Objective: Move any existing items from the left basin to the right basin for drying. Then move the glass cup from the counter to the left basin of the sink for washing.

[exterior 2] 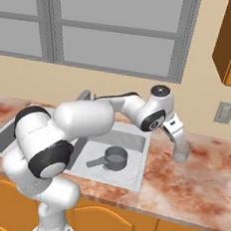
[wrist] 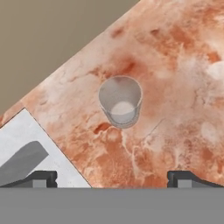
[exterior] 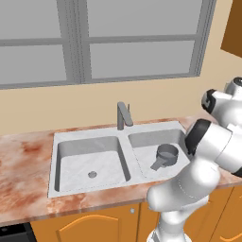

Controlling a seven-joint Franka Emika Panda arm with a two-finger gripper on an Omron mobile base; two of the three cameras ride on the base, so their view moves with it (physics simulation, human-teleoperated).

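Hovering over unmarked glass cup [wrist: 120,101] on counter [wrist: 175,65]: open tool [wrist: 112,178].

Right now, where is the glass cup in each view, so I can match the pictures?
Left base view: I can't make it out.
Right base view: glass cup at right of centre, on the counter right of the sink, at the gripper.
Hand view: centre, upright on the counter.
Shared landmark: the sink's corner.

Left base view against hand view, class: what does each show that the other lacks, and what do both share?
Left base view alone: the pot in the right basin, the left basin with its drain, the faucet, the window. Hand view alone: the glass cup upright on the stone, the gripper open above it. Both: the counter and the sink's rim.
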